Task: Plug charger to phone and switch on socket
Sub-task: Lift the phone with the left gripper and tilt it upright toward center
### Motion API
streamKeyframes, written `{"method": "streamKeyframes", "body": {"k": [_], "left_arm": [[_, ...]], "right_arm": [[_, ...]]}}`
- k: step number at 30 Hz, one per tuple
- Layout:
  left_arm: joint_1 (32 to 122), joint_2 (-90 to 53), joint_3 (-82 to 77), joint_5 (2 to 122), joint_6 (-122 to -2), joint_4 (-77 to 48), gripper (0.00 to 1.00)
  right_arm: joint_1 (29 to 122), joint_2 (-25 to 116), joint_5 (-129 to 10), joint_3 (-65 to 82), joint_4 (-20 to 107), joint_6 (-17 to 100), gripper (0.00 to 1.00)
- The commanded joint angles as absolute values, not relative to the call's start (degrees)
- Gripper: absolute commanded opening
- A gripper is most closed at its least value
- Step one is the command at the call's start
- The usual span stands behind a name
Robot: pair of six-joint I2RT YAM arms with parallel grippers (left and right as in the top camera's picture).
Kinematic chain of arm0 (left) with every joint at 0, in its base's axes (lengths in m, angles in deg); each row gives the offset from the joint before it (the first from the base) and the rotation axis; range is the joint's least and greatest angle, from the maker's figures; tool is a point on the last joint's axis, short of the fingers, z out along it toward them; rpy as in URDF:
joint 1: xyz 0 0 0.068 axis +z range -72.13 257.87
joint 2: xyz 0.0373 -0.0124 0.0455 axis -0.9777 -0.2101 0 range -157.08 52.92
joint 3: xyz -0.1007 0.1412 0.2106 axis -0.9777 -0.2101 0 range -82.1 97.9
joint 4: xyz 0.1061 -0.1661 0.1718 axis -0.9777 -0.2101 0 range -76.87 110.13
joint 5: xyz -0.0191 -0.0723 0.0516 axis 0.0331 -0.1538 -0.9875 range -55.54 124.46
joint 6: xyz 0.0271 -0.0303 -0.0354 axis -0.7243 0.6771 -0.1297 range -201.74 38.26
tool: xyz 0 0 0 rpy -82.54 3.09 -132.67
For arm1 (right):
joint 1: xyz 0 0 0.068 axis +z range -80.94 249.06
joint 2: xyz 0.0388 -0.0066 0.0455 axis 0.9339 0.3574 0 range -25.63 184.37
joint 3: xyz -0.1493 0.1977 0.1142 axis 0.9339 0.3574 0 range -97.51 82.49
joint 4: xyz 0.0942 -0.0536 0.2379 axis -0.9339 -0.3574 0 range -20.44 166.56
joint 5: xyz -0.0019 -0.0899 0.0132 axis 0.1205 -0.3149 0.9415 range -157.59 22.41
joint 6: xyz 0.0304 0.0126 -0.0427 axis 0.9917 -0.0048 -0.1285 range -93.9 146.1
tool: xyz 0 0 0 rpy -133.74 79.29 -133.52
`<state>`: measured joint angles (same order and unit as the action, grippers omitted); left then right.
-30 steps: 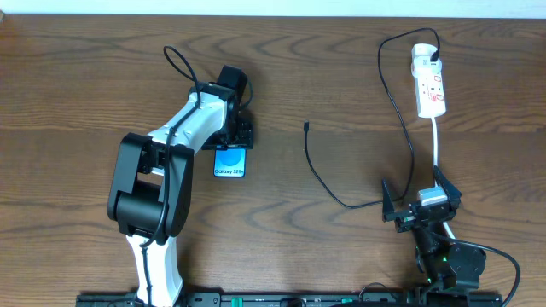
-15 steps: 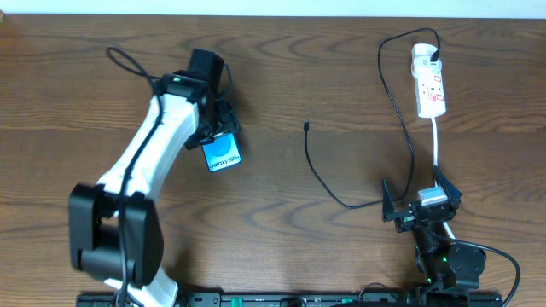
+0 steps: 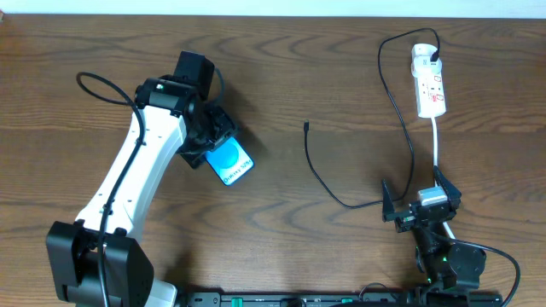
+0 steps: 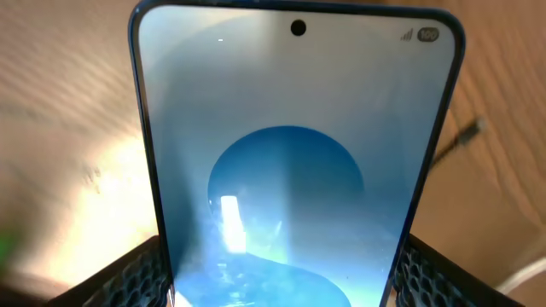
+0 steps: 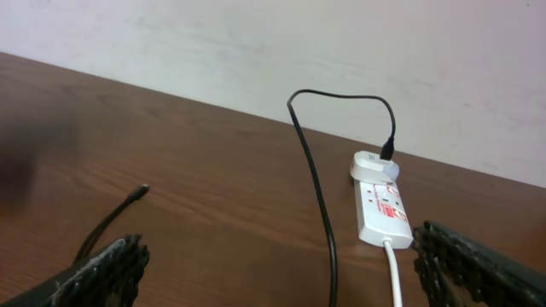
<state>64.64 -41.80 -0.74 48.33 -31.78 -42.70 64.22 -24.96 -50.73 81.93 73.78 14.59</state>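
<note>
Phone: a slim, flat slab [image 3: 232, 162] with rounded corners, a thin dark rim and a glossy screen. From overhead the screen is bright light blue with small dark lettering at its free end. The left wrist view [image 4: 294, 153] shows a pale screen with a blue disc, a punch-hole camera dot at the top and a streak of glare.
Phone's place: left of centre above the table, held on a slant with its free end pointing near and right. It is lifted clear of the wood.
Left gripper: clamped [image 3: 209, 143] on the phone's far-left end. Its black, mesh-textured fingers [image 4: 136, 273] press on both long edges.
Charger: a long, thin black cable [image 3: 401, 111], limp and curving. Its small connector tip [image 3: 306, 128] lies bare on the wood right of the phone and well apart from it. The tip also shows in the right wrist view [image 5: 142, 189].
Charger plug: black [image 3: 435, 58], seated in the far end of the socket.
Socket: a small white elongated plastic strip [image 3: 429, 85] with red markings, at the far right of the table. A thicker white cord [image 3: 436, 141] leaves its near end.
Right gripper: at the near right [image 3: 420, 205], with its ridged black fingers [image 5: 102, 269] spread wide and nothing between them. The white cord runs down just beside it.
Table: dark brown wood [image 3: 324, 51] with wavy grain and a dull sheen.
</note>
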Motion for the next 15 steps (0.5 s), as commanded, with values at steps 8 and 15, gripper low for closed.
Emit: {"method": "streamKeyframes", "body": {"k": [8,15], "left_arm": [[67.3,-40.5,0.8,67.5,-30.2,-44.3,0.07],[71.9,-40.5,0.8,68.5,-30.3,-44.3,0.07]], "right_arm": [[64.6,-25.3,-42.8,81.9,75.1,17.3,0.99],[64.6,-17.1,-41.0,71.9,69.7,25.9,0.99]]}}
